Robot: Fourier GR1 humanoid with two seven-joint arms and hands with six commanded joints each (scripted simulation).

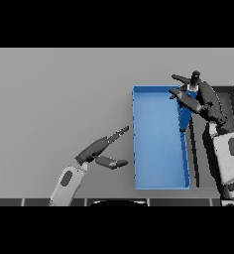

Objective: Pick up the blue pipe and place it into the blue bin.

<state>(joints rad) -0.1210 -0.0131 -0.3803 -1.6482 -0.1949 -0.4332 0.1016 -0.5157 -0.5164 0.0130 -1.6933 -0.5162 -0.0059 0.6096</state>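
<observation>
Nearest the table's front edge, the left hand (96, 151) hangs idle over bare grey tabletop (54, 94), fingers straight and spread wide, thumb splayed out toward the bin, holding nothing at all. Just beside it to the right sits the blue bin (158, 144), a long open tray running from the near edge toward the middle of the table, and its floor looks empty — nothing dropped in yet. Now follow the bin's right wall to its far right corner: there is the right hand (194, 99), its fingers curled round the blue pipe (185, 116), which hangs tilted with its lower end down over the bin's right rim, perhaps just inside; I can't tell whether it touches the wall. So the pick-up looks done, folks, and the carry is nearly there. What seems left: bring the pipe fully over the bin's floor, lower it, and let go. Beyond the bin's right side, a dark tray (233, 99) lies along the table's right edge.
</observation>
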